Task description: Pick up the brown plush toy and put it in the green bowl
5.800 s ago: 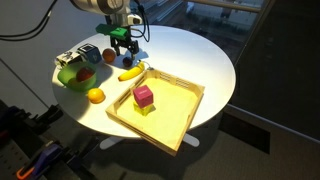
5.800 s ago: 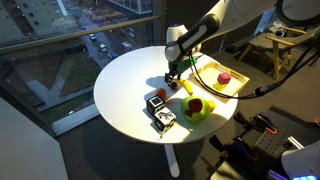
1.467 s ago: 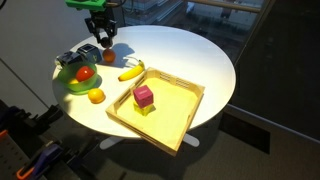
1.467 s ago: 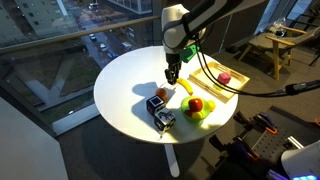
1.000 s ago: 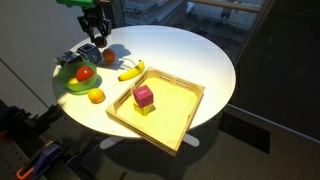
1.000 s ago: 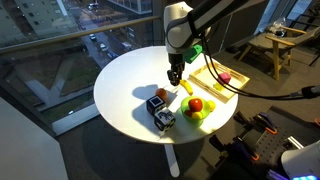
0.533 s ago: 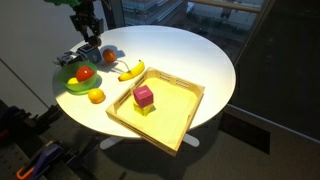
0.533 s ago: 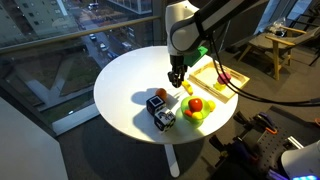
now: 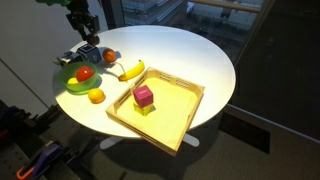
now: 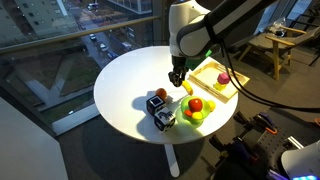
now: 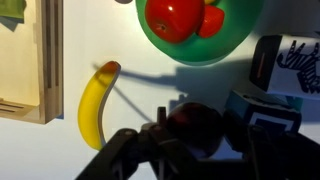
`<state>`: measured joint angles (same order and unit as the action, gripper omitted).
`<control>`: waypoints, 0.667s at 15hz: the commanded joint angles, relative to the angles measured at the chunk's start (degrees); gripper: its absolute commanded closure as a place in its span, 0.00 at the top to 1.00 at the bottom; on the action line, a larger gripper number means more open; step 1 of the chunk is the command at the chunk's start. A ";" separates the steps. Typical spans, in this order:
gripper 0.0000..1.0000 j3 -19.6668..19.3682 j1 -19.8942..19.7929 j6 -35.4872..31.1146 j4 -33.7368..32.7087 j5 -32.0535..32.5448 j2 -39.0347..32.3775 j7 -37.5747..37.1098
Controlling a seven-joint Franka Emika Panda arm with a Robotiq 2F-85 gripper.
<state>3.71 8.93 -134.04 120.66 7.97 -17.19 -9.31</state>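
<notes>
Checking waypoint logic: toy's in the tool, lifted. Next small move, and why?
Probably carry the tool across until it is over the green bowl, without opening yet. The wrist view shows the brown plush toy clamped in the tool, but the bowl, which holds a red fruit, lies ahead of it, not beneath.

A tray (image 9: pixel 178 118) on the desk (image 9: pixel 190 55) holds a cube (image 9: pixel 143 96). The banana (image 9: pixel 131 70) lies between tray and bowl (image 9: pixel 68 88). One round fruit (image 9: pixel 85 72) sits in the bowl, a second fruit (image 9: pixel 95 96) just beside it. A box (image 10: pixel 160 112) stands by the bowl. The gripper (image 11: pixel 190 140) holds the plush toy (image 11: pixel 197 120) above the desk.
</notes>
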 commanded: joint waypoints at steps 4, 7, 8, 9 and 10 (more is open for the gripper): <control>0.59 0.04 -0.01 0.05 0.04 0.01 -0.30 -0.05; 0.59 0.03 -0.01 0.05 0.04 0.01 -0.35 -0.05; 0.59 0.03 -0.01 0.05 0.04 0.01 -0.35 -0.05; 0.59 0.03 -0.01 0.05 0.04 0.01 -0.35 -0.05; 0.59 0.03 -0.01 0.05 0.04 0.01 -0.35 -0.05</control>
<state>3.72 8.93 -134.08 120.77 8.00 -17.54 -9.37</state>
